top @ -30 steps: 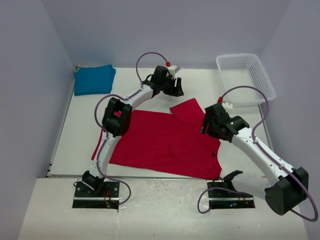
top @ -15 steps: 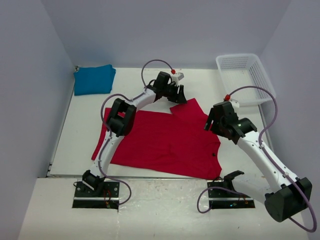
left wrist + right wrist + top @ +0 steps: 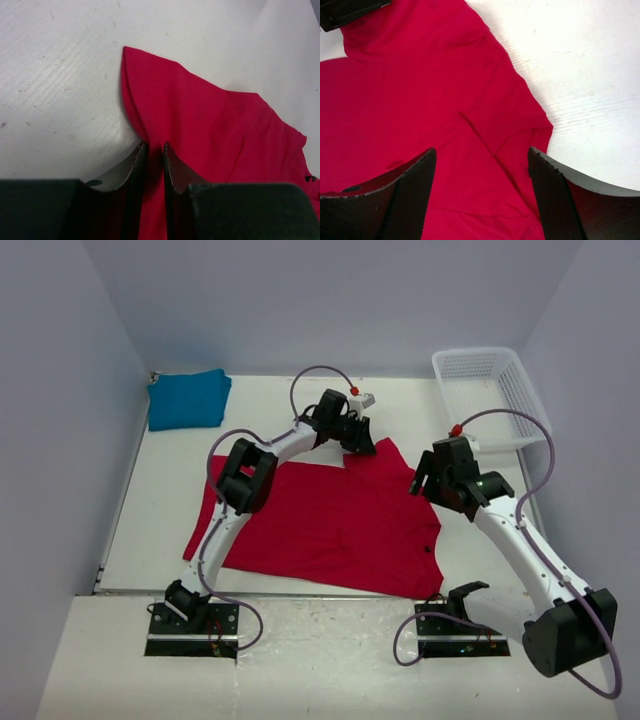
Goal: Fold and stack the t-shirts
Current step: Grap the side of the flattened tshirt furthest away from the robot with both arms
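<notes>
the left gripper (image 3: 154,146) has its two dark fingers drawn to a thin slit. a fold at the sleeve edge of the bright red cloth t-shirt (image 3: 330,525) is nipped between them, low over the white table (image 3: 160,510). the right gripper (image 3: 481,151) is spread wide, its textured pads (image 3: 415,192) standing apart above the same sleeve near its hem. it holds nothing, and it does not touch the cloth.

against a second ago, the left gripper sits a little further right and nearer the bases, at the sleeve's far corner. the right gripper has gone slightly right and away from the bases, to the sleeve's right side.

the red shirt lies spread across the middle of the table. the folded teal-blue cloth t-shirt (image 3: 188,398) rests in the far left corner, well apart from it. a white plastic mesh basket (image 3: 452,368) stands at the far right. pale lilac walls (image 3: 330,300) close three sides.
</notes>
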Available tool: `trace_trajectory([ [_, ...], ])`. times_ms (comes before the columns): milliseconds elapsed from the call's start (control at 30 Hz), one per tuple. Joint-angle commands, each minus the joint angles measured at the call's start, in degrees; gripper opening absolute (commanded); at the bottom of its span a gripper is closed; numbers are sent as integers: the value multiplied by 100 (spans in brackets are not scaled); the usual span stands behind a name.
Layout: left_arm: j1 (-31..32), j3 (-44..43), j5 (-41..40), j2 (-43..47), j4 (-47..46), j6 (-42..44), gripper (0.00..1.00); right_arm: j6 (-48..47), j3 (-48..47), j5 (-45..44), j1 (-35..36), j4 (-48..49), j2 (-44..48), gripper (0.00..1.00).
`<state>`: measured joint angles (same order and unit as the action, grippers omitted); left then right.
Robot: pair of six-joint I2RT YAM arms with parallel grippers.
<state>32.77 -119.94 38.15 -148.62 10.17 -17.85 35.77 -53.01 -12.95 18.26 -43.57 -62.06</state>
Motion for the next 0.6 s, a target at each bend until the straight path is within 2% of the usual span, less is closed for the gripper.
trace_trajectory([
  [0,62,182,-71,-326,635,246,20,-132,-104,196,-33,401,-427,74],
  [67,71,164,-141,-230,626,299,11,-132,-191,310,-33,595,-666,73],
  [100,71,138,-159,-186,626,343,0,-132,-244,354,-33,648,-936,73],
  [333,71,-196,8,-27,635,422,0,-255,-1149,407,-86,797,-2089,73],
  [567,97,-21,210,394,547,694,0,-579,-1940,829,-358,1035,-3126,71],
])
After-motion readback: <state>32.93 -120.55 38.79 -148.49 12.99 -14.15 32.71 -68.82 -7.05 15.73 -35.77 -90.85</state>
